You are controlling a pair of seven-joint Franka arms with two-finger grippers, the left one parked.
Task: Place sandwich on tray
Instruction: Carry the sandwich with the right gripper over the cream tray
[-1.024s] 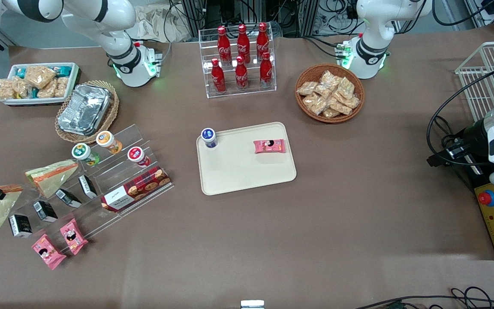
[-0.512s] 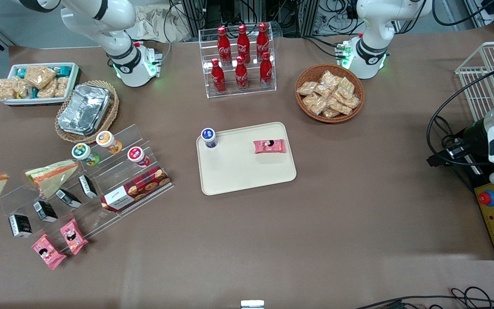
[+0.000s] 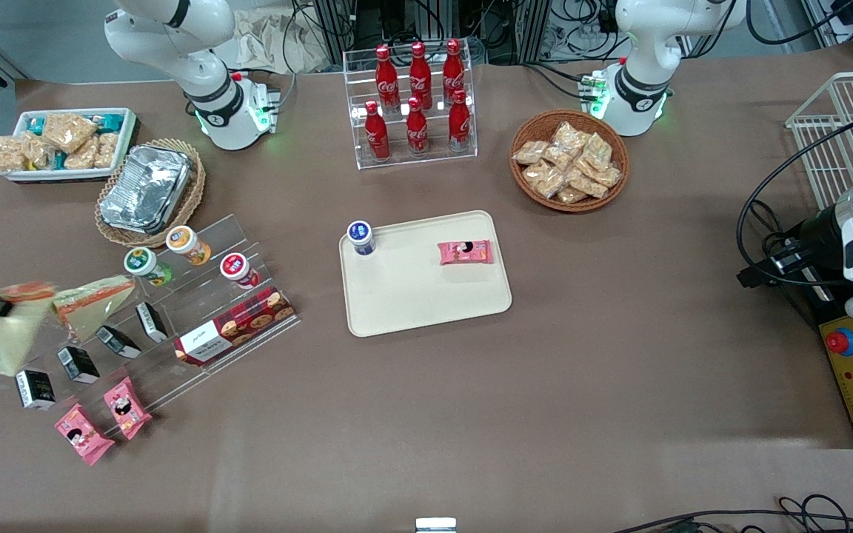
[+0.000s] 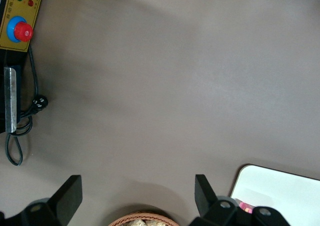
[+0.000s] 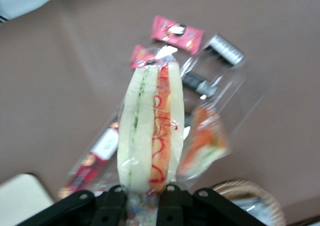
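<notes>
Surface: brown paper-covered table (image 3: pixel 471 414), crowded with stock toward the working arm's end; cables and rack frames at the edge farthest from the front camera.
Pink packets: two pink snack packets (image 3: pixel 101 422) lie nearest the front camera, beside the clear acrylic stand (image 3: pixel 175 326).
Sandwich: we see the sandwich (image 3: pixel 1 329) lifted clear of the stand, hanging off the table at the working arm's end; wrapped edge with red and green filling shows in the wrist view (image 5: pixel 150 136).
Gripper: the gripper (image 5: pixel 140 198) is closed on the sandwich, one finger on each bread face.
Second wedge: the twin sandwich (image 3: pixel 93 302) rests on the stand, just beside the held one.
Tray: the tray (image 3: pixel 412 296) sits mid-table, well apart from the sandwich, carrying a blue-capped cup (image 3: pixel 360 237) and a pink packet (image 3: pixel 465 252).
Step in hand: carry. We judge it best to travel high over the stand and cups, then lower onto the tray's bare part nearer the front camera.
Hard to make out: the sandwich is motion-blurred in the front view, and most of the gripper is cut off there.
</notes>
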